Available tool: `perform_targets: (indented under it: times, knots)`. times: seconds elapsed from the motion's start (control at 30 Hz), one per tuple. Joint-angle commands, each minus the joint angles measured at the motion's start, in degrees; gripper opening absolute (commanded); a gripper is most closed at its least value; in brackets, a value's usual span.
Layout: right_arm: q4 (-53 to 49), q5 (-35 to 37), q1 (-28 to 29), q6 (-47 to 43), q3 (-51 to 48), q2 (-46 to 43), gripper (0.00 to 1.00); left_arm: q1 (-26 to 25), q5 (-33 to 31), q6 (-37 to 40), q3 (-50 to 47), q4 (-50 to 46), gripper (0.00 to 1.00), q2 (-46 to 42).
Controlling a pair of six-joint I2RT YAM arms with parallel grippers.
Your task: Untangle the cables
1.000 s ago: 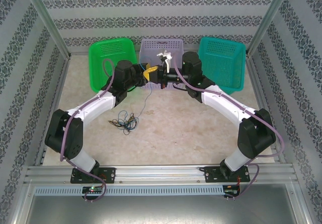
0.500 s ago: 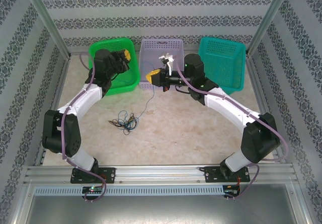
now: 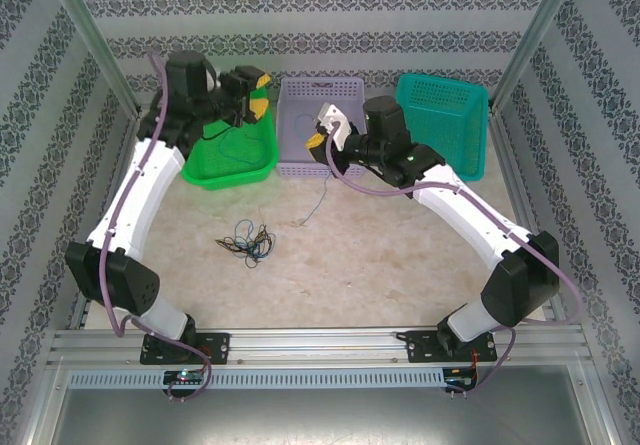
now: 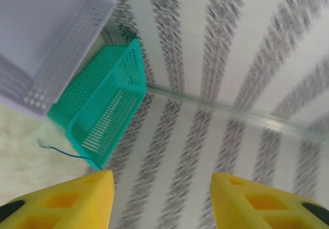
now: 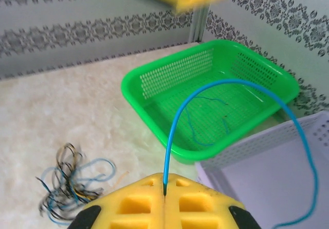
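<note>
Grip on the right is firm: my right gripper (image 5: 164, 180) has its fingers pressed together on the end of one blue cable (image 5: 175, 121), which arches up and drops past the lavender basket (image 5: 247, 141). I hold it high so that, as I judge, it hangs free of the tangle (image 3: 247, 240), which lies well apart on the table (image 3: 400, 255), nearer my bases. My left gripper (image 3: 258, 87) hovers above the green basket (image 3: 215, 170), its fingers (image 4: 72, 198) parted about halfway with nothing between them; thin strands (image 5: 205, 118) lie on that basket's floor, so I take it as the place for freed cables
</note>
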Motion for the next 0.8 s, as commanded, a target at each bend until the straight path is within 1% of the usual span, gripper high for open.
perform_targets:
  times: [0.0,0.07,0.13,0.27,0.37,0.43,0.57,0.67,0.73,0.77]
  knots:
    - [-8.1,1.7,-0.5,-12.7,2.0,-0.9,0.00,-0.2,7.1,30.4,8.2,-25.1,0.51,6.1]
    - [-10.5,2.2,-0.5,-17.1,2.5,-0.8,0.00,-0.3,11.4,33.2,9.3,-26.7,0.51,8.6]
    - [-12.2,3.4,-0.4,-20.6,2.8,-0.8,0.00,-1.3,14.0,36.0,10.1,-27.3,0.54,10.3]
    - [-16.4,4.5,0.0,-26.7,3.7,-0.6,0.00,-4.1,13.4,43.1,13.7,-32.5,0.59,13.0]
    - [-18.5,4.9,1.1,-30.1,3.5,-0.8,0.00,-5.9,11.8,47.0,13.4,-33.9,0.61,14.0]
    - [-19.0,5.2,1.8,-31.0,2.9,-0.9,0.00,-6.4,11.4,47.3,12.3,-33.0,0.61,14.3]
    - [-19.4,6.5,3.0,-31.9,1.6,-0.9,0.00,-7.2,14.4,44.1,9.0,-28.2,0.61,14.6]
    - [-19.0,6.8,3.6,-31.9,1.0,-1.1,0.00,-8.0,15.4,42.8,8.0,-27.4,0.61,14.9]
    - [-18.7,7.2,4.0,-31.9,0.5,-1.3,0.00,-8.4,16.1,43.0,7.9,-28.5,0.56,15.5]
    - [-18.6,7.4,4.2,-31.9,0.4,-1.3,0.00,-8.5,15.7,43.4,8.0,-29.7,0.51,15.8]
